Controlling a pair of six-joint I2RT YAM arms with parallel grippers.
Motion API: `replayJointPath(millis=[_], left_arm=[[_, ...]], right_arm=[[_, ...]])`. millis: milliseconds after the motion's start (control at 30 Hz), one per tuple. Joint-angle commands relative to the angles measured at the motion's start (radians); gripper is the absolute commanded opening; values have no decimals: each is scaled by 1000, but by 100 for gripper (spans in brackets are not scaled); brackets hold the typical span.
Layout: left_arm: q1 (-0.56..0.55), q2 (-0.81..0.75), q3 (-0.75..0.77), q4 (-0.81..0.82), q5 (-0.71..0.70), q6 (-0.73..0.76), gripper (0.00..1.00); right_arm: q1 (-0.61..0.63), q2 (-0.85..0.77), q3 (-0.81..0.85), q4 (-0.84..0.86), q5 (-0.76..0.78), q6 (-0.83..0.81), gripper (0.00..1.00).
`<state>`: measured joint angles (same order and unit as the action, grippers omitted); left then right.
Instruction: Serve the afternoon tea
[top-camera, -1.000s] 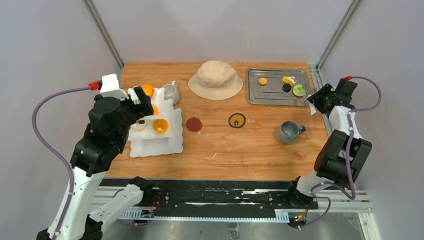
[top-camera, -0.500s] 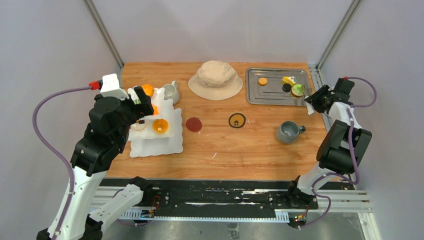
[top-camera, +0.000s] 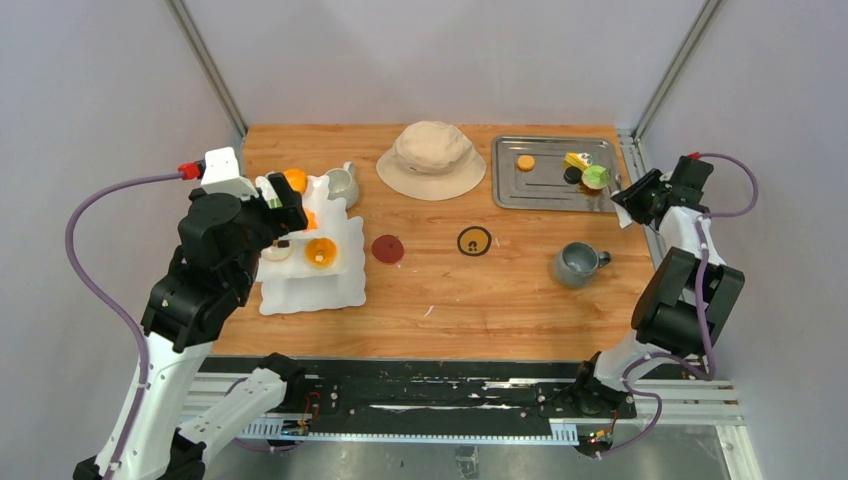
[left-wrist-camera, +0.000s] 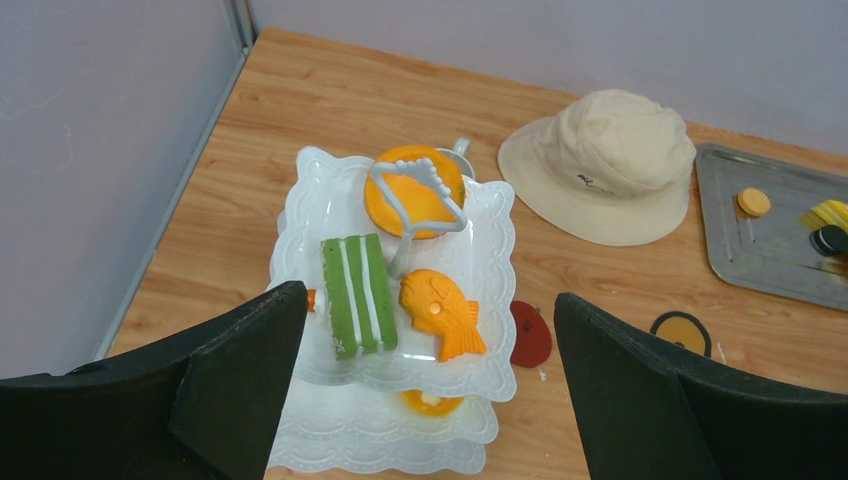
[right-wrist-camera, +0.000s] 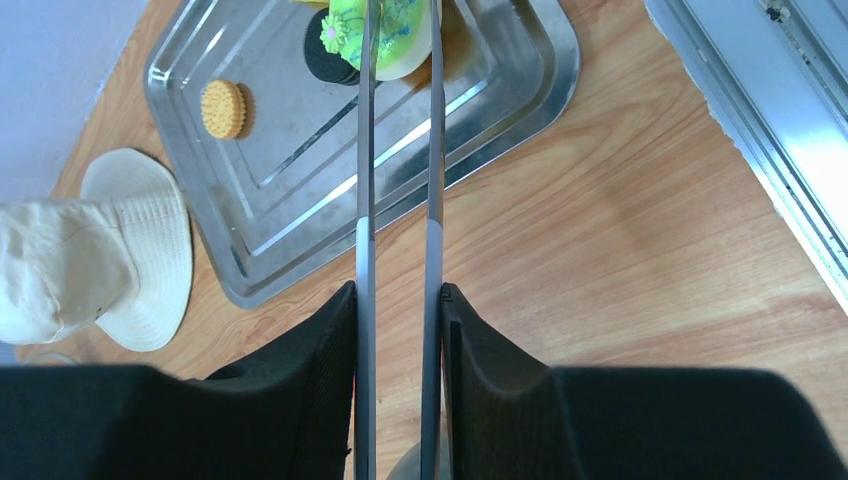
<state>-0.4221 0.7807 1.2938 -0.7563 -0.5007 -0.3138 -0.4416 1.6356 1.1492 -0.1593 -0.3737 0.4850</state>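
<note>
The white three-tier stand (top-camera: 318, 288) stands at the left; in the left wrist view its top tier (left-wrist-camera: 480, 240) holds a green cake slice (left-wrist-camera: 357, 295), an orange fish pastry (left-wrist-camera: 445, 318) and an orange round pastry (left-wrist-camera: 415, 190). My left gripper (left-wrist-camera: 430, 300) hangs open and empty above it. My right gripper (right-wrist-camera: 400, 290) is shut on the metal tongs (right-wrist-camera: 365, 180). The tong arms reach over a green pastry (right-wrist-camera: 395, 30) on the steel tray (right-wrist-camera: 270, 240); their tips are cut off by the frame edge. The white mug (top-camera: 343, 185) stands behind the stand, and the grey mug (top-camera: 577, 264) stands in front of the tray.
A beige bucket hat (top-camera: 432, 158) lies at the back centre. A red coaster (top-camera: 388, 249) and a yellow-and-black one (top-camera: 474, 241) lie mid-table. The tray also holds an orange cookie (right-wrist-camera: 222, 108), a black cookie (right-wrist-camera: 325, 60) and a yellow pastry (top-camera: 576, 160).
My right wrist has shifted slightly at the tray's right edge, with the tongs still held. The left arm has not moved.
</note>
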Motion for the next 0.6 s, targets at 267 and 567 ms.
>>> replayJointPath(millis=[267, 567], left_arm=[[-6, -1, 1, 38, -3, 10, 98], [-7, -5, -6, 38, 0, 5, 98]], right_arm=[[-18, -158, -65, 11, 2, 17, 0], [-14, -227, -96, 17, 1, 4, 1]])
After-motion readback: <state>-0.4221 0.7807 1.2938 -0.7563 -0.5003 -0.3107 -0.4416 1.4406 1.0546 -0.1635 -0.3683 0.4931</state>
